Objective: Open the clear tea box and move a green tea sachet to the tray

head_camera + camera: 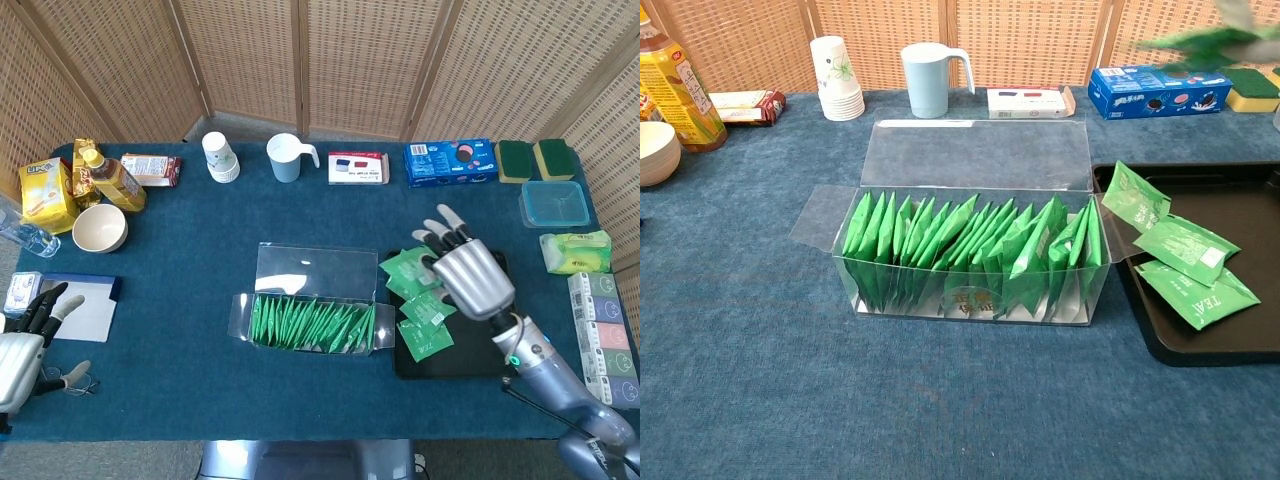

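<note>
Green sachets (1185, 263) on tray (480, 355): 3 | boxes (970, 255): 1

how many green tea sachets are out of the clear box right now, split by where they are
lying on the black tray: 3 sachets
held above the tray in the right hand: 1 held sachet
total out of the clear tea box: 4

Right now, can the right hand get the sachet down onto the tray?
Probably yes. The right hand holds the sachet above the tray, nothing seems to block the drop, and bare tray shows beside the other sachets.
</note>
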`<state>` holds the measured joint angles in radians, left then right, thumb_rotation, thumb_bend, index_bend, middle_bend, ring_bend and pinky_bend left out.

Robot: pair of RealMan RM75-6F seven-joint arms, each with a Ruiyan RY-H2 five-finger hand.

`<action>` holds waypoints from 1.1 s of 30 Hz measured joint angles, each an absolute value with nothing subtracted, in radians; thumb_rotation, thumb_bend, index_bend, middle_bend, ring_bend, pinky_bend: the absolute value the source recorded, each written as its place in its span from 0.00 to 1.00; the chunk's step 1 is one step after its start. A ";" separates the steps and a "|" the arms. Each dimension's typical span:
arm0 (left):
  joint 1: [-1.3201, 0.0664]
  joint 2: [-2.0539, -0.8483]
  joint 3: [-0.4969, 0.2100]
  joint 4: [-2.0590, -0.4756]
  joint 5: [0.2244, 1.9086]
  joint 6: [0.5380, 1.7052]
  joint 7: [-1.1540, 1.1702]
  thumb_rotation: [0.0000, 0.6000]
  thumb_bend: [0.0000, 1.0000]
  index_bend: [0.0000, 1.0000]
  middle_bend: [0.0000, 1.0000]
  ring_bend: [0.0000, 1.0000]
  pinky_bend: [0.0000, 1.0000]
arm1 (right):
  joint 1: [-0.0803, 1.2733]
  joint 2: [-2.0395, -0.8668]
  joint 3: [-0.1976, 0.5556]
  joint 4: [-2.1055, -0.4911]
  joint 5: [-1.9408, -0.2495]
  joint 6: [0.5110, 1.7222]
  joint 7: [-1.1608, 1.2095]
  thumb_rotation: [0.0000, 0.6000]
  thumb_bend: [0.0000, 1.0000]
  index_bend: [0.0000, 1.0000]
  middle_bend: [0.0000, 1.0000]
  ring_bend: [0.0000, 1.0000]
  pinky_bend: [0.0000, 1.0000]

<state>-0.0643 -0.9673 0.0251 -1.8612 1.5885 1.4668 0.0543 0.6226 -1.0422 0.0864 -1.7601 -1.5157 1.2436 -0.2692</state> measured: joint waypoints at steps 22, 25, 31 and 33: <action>-0.053 -0.957 0.032 -1.868 1.592 1.484 0.057 0.97 0.18 0.13 0.02 0.05 0.22 | 0.548 -1.076 0.054 -1.660 -1.406 1.137 -0.311 1.00 0.32 0.00 0.00 0.00 0.00; -0.052 -0.958 0.033 -1.867 1.590 1.485 0.057 0.96 0.18 0.13 0.02 0.05 0.22 | 0.541 -1.074 0.062 -1.664 -1.403 1.143 -0.302 1.00 0.27 0.00 0.00 0.00 0.00; -0.056 -0.958 0.030 -1.869 1.592 1.482 0.059 0.97 0.18 0.13 0.02 0.05 0.22 | 0.528 -1.074 0.071 -1.667 -1.403 1.156 -0.294 1.00 0.20 0.00 0.00 0.00 0.00; -0.055 -0.958 0.030 -1.869 1.590 1.481 0.059 0.97 0.18 0.13 0.02 0.05 0.22 | 0.523 -1.073 0.075 -1.668 -1.403 1.164 -0.293 1.00 0.19 0.00 0.00 0.00 0.00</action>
